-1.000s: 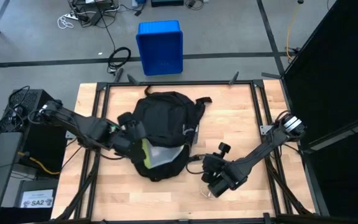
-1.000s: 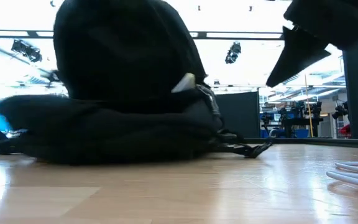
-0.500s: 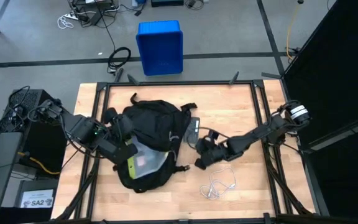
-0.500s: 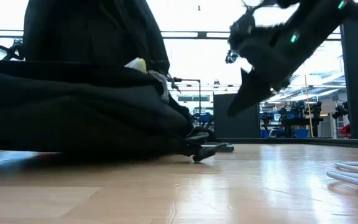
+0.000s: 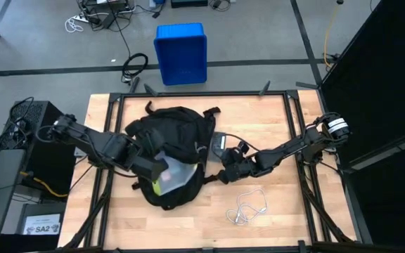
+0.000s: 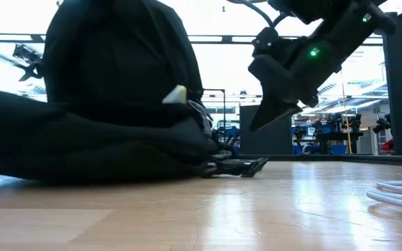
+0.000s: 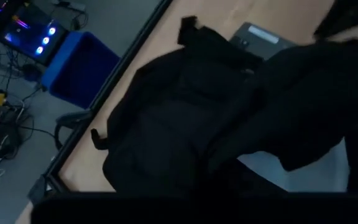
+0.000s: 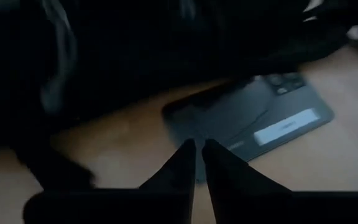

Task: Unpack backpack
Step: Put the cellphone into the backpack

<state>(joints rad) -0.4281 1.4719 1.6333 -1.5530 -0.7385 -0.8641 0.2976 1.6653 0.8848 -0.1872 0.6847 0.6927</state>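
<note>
Black backpack [image 5: 174,151] gripped by left gripper [image 5: 157,167], right gripper [image 5: 225,174] closed beside it

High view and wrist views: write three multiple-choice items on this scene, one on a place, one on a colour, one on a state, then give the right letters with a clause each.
1. Where does the white cable lie on the table?
A. On top of the backpack
B. On bare wood, apart from the backpack, on the right arm's side
C. Inside the bin

2. What colour is the bin on the floor beyond the table?
A. Blue
B. Red
C. Yellow

3. How do the right pincer's fingers stand?
A. Spread wide
B. Clamped on the cable
C. Nearly together, holding nothing

Answers:
1 B: the high view shows the cable coiled on the wood, clear of the bag.
2 A: it shows plainly blue from above.
3 C: the right wrist view shows the two tips almost meeting over a flat dark device, with nothing between them.
</note>
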